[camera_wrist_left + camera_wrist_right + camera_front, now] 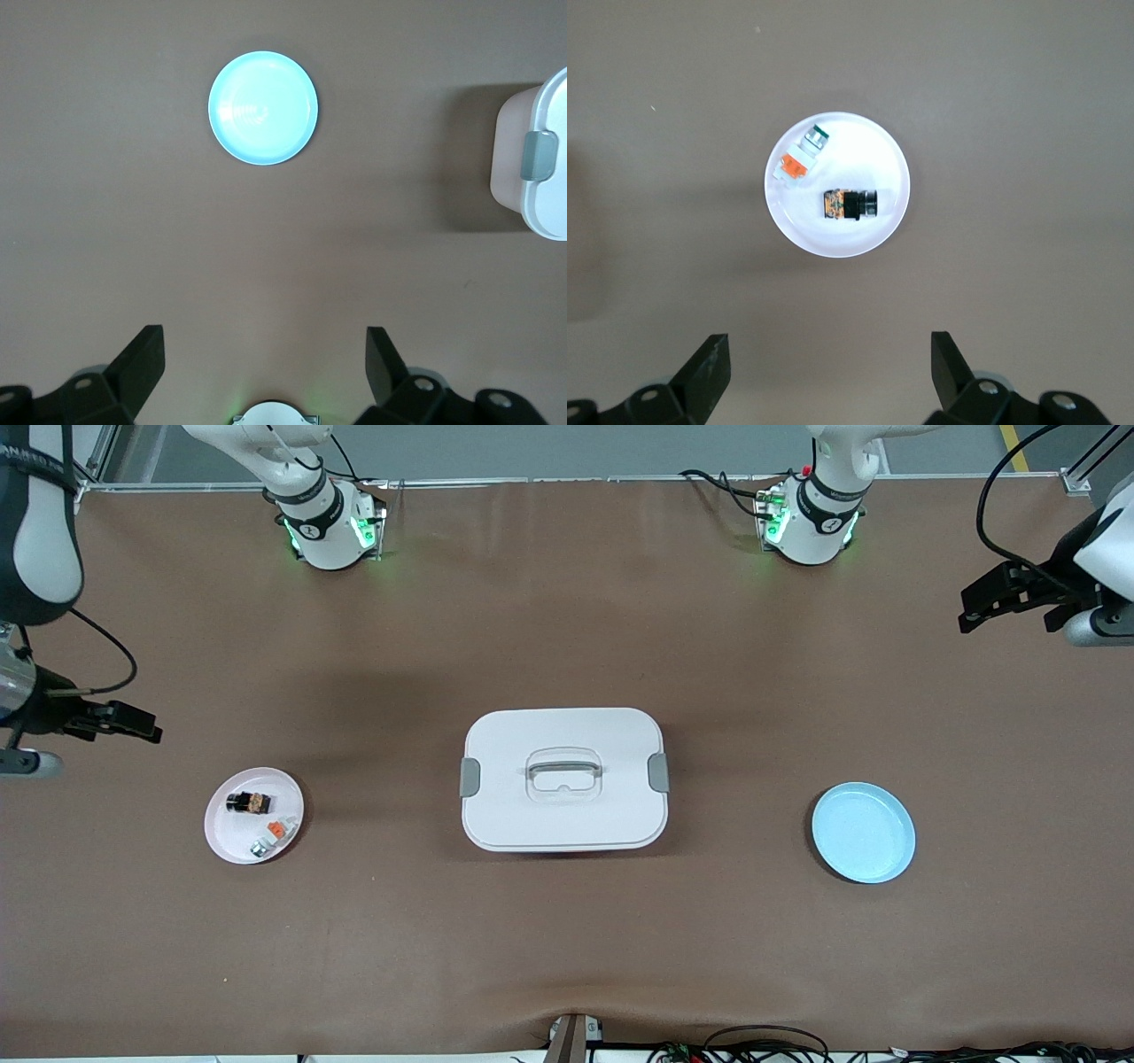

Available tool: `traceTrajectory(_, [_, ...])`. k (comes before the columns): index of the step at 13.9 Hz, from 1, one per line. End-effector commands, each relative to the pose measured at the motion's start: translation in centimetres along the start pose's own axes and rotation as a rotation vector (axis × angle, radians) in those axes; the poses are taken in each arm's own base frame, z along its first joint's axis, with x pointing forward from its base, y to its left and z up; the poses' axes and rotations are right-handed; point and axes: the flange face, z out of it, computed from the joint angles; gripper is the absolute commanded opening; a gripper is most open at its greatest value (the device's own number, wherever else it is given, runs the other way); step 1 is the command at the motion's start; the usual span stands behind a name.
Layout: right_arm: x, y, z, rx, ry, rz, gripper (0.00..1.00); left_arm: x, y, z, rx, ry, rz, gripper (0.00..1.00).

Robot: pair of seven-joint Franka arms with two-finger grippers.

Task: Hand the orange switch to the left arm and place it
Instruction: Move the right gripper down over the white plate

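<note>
Brown counter [567,939] carries the white latched box [564,779] at its middle, used as landmark. Pink plate [232,841] lies toward the right arm's end from the box; pale blue plate [864,833] toward the left arm's end.

Right gripper [824,372] hangs over the counter just off the pink plate, fingers spread wide, empty. Left gripper [266,367] waits past the blue plate, likewise wide and empty.

Orange switch [247,802] lies on its side on the pink plate, beside a black-bodied piece. Judged light, rigid, hard plastic, perhaps slick; pinch across the white-grey and orange body's flat flanks.
</note>
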Motion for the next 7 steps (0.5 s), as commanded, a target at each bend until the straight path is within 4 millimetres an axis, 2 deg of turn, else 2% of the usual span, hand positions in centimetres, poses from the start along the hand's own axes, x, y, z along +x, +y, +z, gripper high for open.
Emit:
traceTrajectory(1, [0.8, 0.6, 2.2, -0.009, -0.031, 0.002, 1.00, 0.1, 0.3, 0.3, 0.013, 0.019, 0.002, 1.00])
traceTrajectory(4, [1.1, 1.5, 3.2, -0.005, -0.045, -0.008, 1.00, 0.4, 0.4, 0.8, 0.012, 0.027, 0.005, 1.00])
traceTrajectory(5, [1.8, 1.4, 4.7, -0.008, -0.047, -0.056, 1.00, 0.6, 0.5, 1.2, 0.012, 0.027, 0.007, 1.00])
traceTrajectory(7, [1.8, 1.7, 6.3, -0.002, -0.073, -0.067, 1.00, 0.8, 0.7, 1.9, 0.012, 0.027, 0.010, 1.00])
